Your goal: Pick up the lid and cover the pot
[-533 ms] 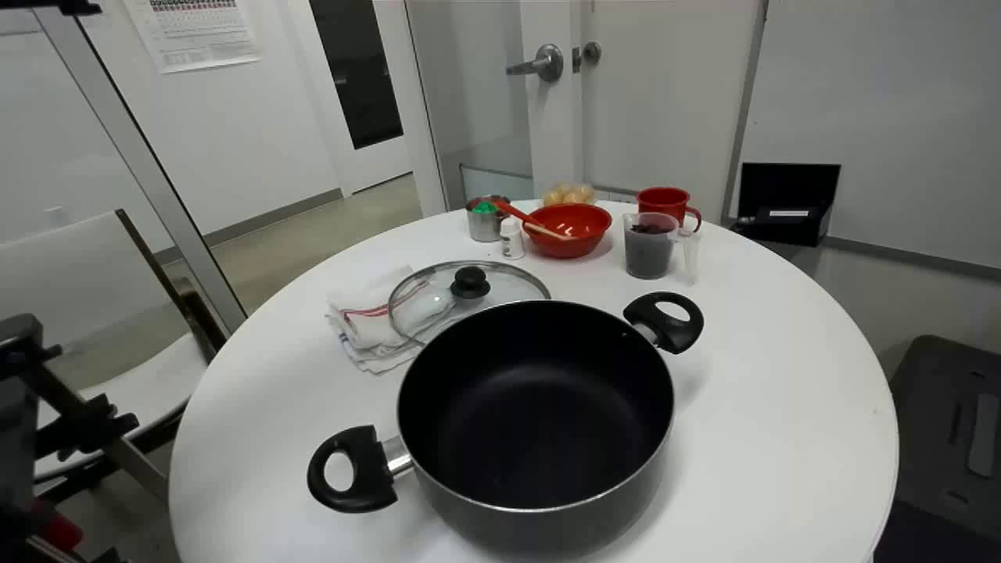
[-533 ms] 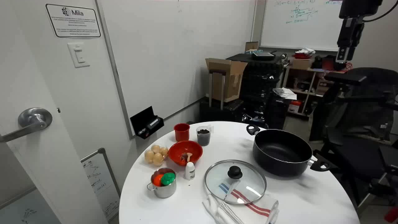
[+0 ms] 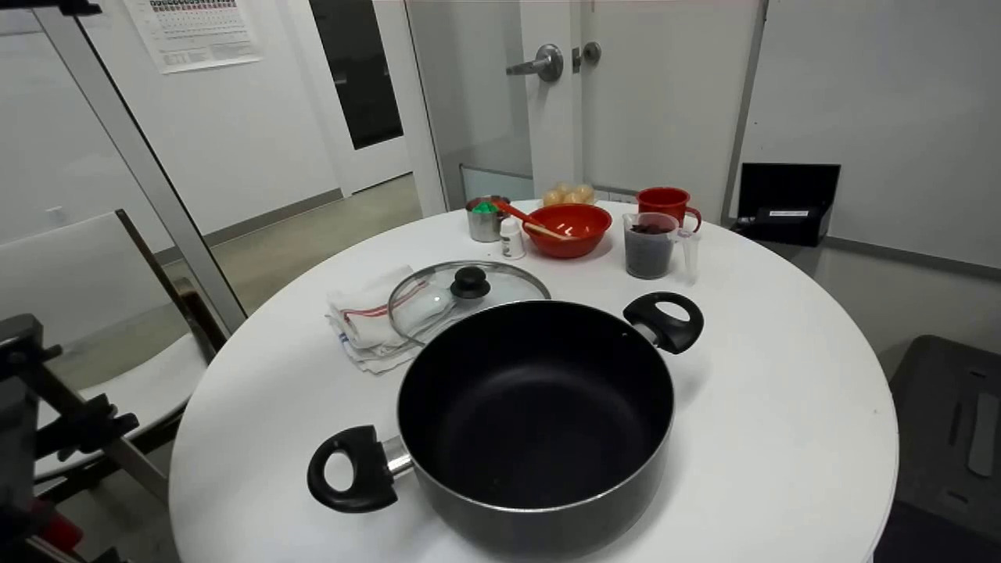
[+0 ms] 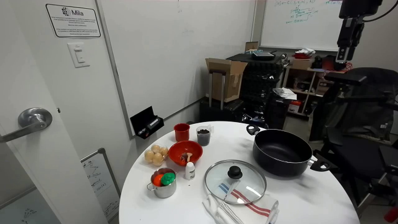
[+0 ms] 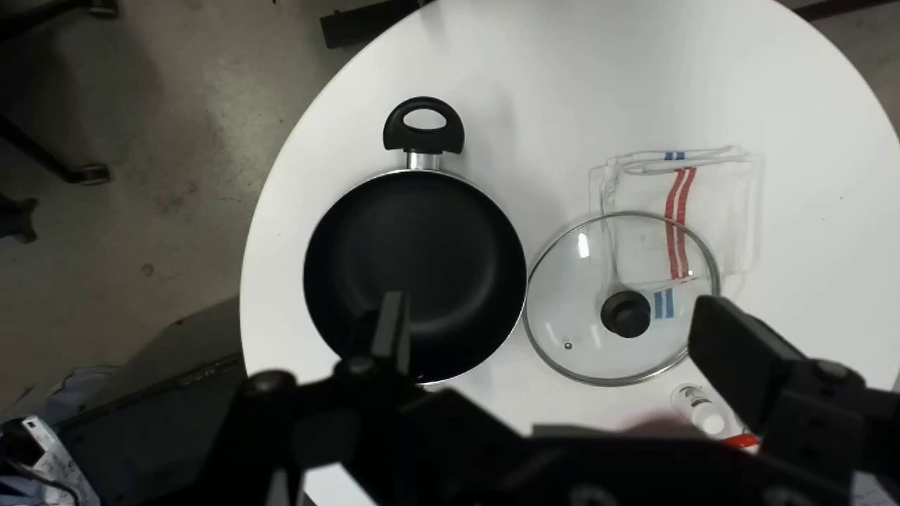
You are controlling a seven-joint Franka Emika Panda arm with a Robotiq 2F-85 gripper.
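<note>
The lid is round clear glass with a metal rim and a black knob. It lies knob up, partly on a folded striped towel, in both exterior views (image 3: 508, 288) (image 4: 217, 175) and in the wrist view (image 5: 562, 302). The pot, wide and black with two loop handles, stands uncovered beside the lid in both exterior views (image 3: 539, 407) (image 4: 281, 151) and in the wrist view (image 5: 422, 239). My gripper (image 4: 343, 59) is high above the table, out of sight in an exterior view. In the wrist view the gripper (image 5: 552, 306) has its fingers wide apart with nothing held.
The towel (image 4: 264, 210) lies partly under the lid. A white bottle (image 4: 190, 171), red bowl (image 4: 192, 149), small steel pot (image 4: 166, 190), clear measuring cup (image 4: 203, 138), red cup (image 4: 182, 133) and yellowish round items (image 4: 155, 155) stand nearby. The round table (image 3: 782, 438) is white.
</note>
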